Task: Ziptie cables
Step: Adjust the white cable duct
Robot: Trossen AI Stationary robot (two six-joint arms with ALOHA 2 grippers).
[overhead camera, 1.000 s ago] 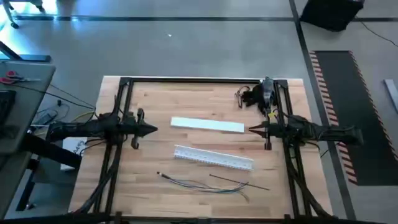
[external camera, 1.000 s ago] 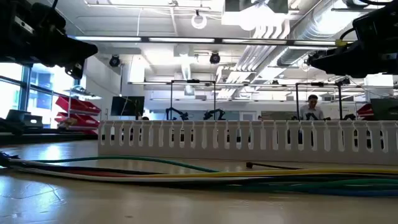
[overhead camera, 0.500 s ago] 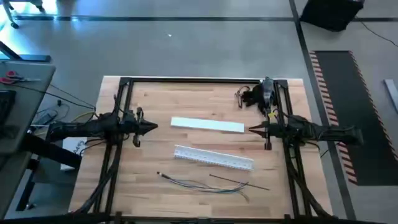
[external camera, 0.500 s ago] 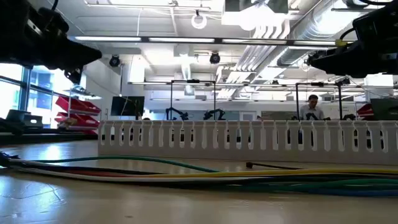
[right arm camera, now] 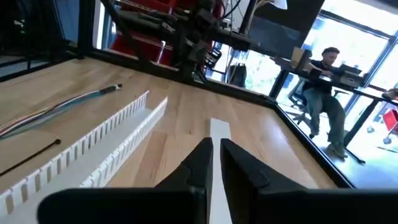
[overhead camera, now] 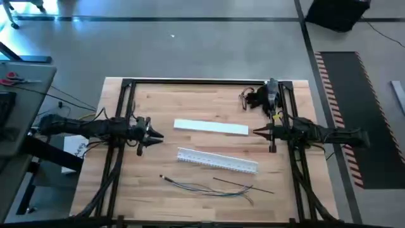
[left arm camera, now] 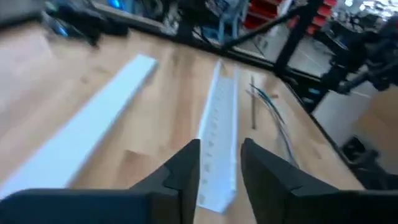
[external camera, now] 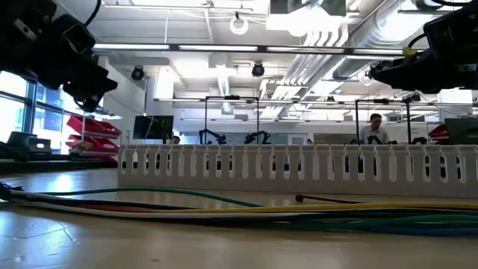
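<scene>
The cables point(overhead camera: 209, 187), thin greenish-grey and dark wires loosely bunched, lie flat on the wooden table near its front edge; in the low view the cables point(external camera: 224, 205) run across the foreground. My left gripper point(overhead camera: 159, 135) hovers open above the table's left middle, pointing toward the white slotted channel point(left arm camera: 217, 124). My right gripper point(overhead camera: 255, 132) hangs at the right middle, its fingers almost together, over the end of the flat white strip point(right arm camera: 219, 130). Neither gripper touches anything.
The slotted channel point(overhead camera: 217, 159) lies between the flat strip point(overhead camera: 211, 127) and the cables. A thin dark tie point(overhead camera: 243, 184) rests beside the cables. A dark tool with a cord point(overhead camera: 262, 98) sits at the far right. Black frame rails point(overhead camera: 120, 164) run down both sides.
My left gripper has edged toward the table's right and near edges and has turned about its wrist, its arm now slanting in from farther back. The cables, channel and strip lie as before.
</scene>
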